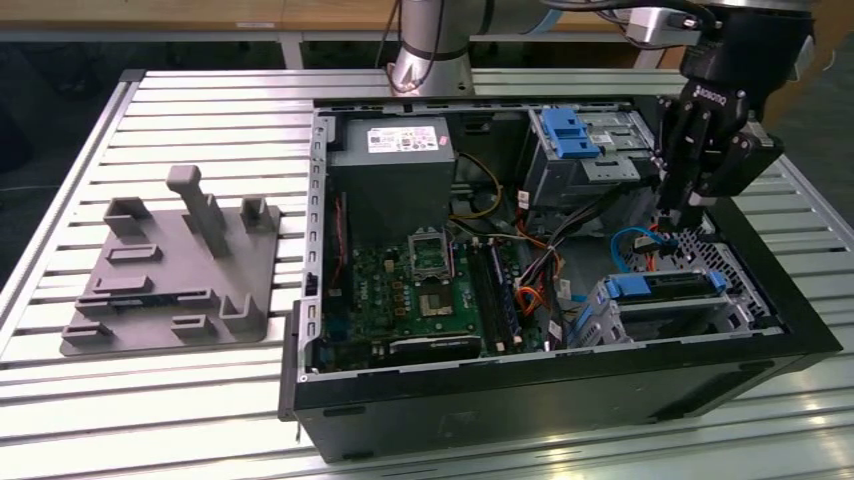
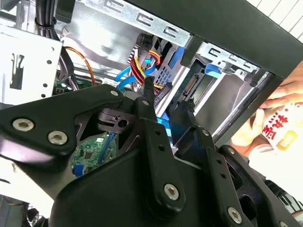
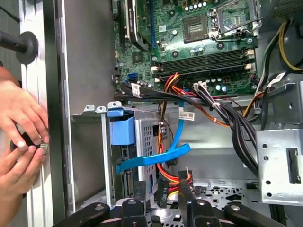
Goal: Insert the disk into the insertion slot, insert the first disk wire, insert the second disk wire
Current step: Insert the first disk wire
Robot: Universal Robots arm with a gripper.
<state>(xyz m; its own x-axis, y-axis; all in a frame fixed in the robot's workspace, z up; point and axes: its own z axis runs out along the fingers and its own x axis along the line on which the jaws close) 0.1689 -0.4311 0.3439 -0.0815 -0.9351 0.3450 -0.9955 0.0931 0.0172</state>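
Hanging over the open black computer case (image 1: 534, 392), the black two-fingered gripper (image 1: 663, 228) (image 2: 169, 97) (image 3: 162, 183) stands with jaws apart and nothing between them, near a flat blue cable (image 1: 630, 240) (image 3: 161, 156). The silver-grey hard drive in its blue plastic carrier (image 1: 665, 287) (image 3: 122, 131) sits inside the perforated sheet-metal drive cage (image 1: 603, 322) (image 3: 147, 137).

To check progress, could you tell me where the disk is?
In the exterior view, the disk sits in the insertion slot, on the exterior view's right inside the case, near the gripper.

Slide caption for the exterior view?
The gripper reaches into the open computer case near a blue cable, with the disk sitting in the insertion slot.
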